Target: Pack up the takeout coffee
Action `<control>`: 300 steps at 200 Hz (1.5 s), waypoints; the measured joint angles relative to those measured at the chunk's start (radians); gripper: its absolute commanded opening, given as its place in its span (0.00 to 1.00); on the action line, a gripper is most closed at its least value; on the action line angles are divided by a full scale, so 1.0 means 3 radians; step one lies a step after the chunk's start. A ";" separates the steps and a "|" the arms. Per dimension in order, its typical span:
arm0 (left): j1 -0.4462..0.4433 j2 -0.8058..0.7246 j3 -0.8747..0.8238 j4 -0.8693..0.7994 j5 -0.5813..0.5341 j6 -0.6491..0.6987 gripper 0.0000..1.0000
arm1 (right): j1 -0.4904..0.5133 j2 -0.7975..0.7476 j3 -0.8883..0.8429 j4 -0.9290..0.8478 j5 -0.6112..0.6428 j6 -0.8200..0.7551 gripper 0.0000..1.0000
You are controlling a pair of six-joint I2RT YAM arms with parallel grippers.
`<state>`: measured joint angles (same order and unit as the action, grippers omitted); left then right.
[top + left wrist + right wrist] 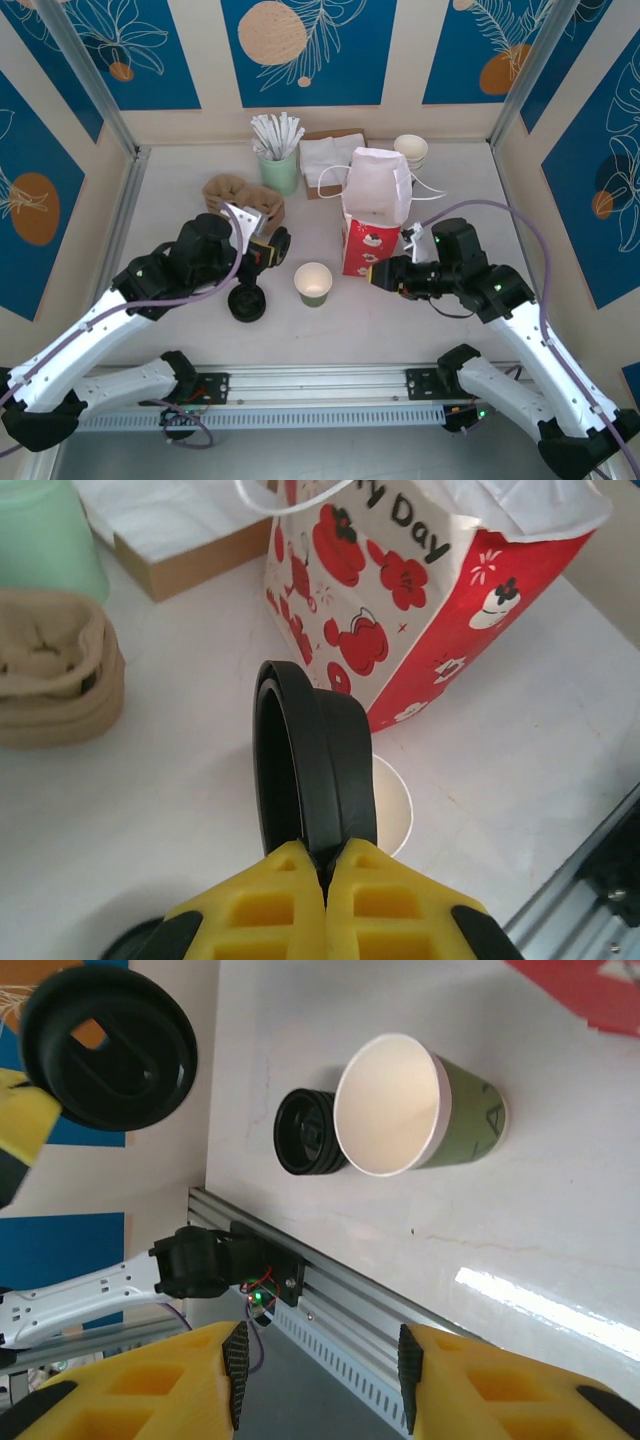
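Broadly, the white table point(340, 325) has open room in its middle, bounded by the metal rail point(320, 385) at the near edge and by clutter toward the back wall. The red-and-white paper bag point(372, 200) stands upright, mouth open, just right of centre. In front of it and slightly left sits the takeout coffee cup point(313, 284), olive green, upright and uncovered, close to the bag's base but apart from it.

The left gripper point(322, 865) is pressed together on the rim of a black lid point(305, 760), held on edge above and left of the cup. The right gripper point(320, 1370) hovers by the bag's lower right corner, fingers spread, with nothing between them.

The step in hand looks like capping the cup. To do it well, the lid should be turned flat, centred over the rim, then pressed evenly; an off-centre push could tip the light cup.

A stack of spare lids point(247, 302) lies left of the cup, narrowing the approach from that side.
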<state>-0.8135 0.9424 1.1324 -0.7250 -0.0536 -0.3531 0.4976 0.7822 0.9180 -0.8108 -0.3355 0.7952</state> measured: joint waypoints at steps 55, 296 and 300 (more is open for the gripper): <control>0.0256 0.0057 -0.0383 0.0209 0.0759 -0.0487 0.05 | 0.0340 -0.0088 -0.0460 0.0473 0.0179 0.0320 0.43; 0.0699 0.0364 -0.1525 0.1966 0.1864 -0.1581 0.04 | 0.0542 0.0500 -0.0932 0.1802 0.0421 0.0842 0.44; 0.0699 0.0364 -0.1536 0.1975 0.1865 -0.1591 0.04 | 0.0542 0.0507 -0.0932 0.1807 0.0420 0.0842 0.43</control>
<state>-0.6037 1.0515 0.6716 -0.1326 0.5060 -0.8303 0.6601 0.9344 0.6384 -0.2687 -0.2096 1.0477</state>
